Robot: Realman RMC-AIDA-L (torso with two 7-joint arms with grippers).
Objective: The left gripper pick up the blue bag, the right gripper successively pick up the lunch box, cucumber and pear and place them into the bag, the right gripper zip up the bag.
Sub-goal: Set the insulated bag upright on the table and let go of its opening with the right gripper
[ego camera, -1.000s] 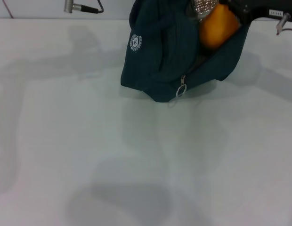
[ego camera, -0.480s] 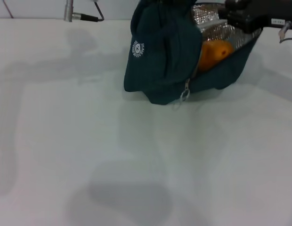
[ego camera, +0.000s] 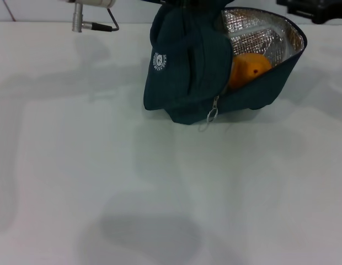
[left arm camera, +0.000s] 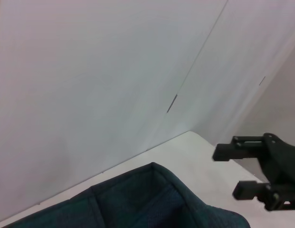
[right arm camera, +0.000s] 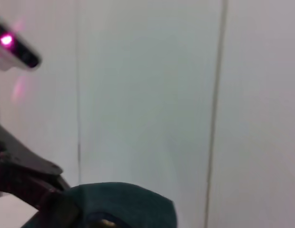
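Note:
The blue bag point(ego camera: 187, 72) stands at the back of the table, its mouth open toward the right and showing silver lining. An orange-yellow pear point(ego camera: 247, 70) lies inside it. The lunch box and cucumber are hidden. The zipper pull point(ego camera: 213, 113) hangs at the front. My left gripper point(right arm camera: 31, 187) is shut on the bag's top edge point(right arm camera: 119, 204), mostly cut off at the top of the head view. My right gripper point(left arm camera: 228, 172) is open and empty, up and to the right of the bag, and shows at the head view's top edge point(ego camera: 314, 8).
A silver part of the left arm with a black cable point(ego camera: 85, 19) hangs at the back left. The white table point(ego camera: 160, 193) stretches in front of the bag. A pale wall point(left arm camera: 114, 71) stands behind.
My right gripper has let go of the bag's edge and drawn up and right away from it. The pear now lies lower inside, and the silver lining is uncovered.

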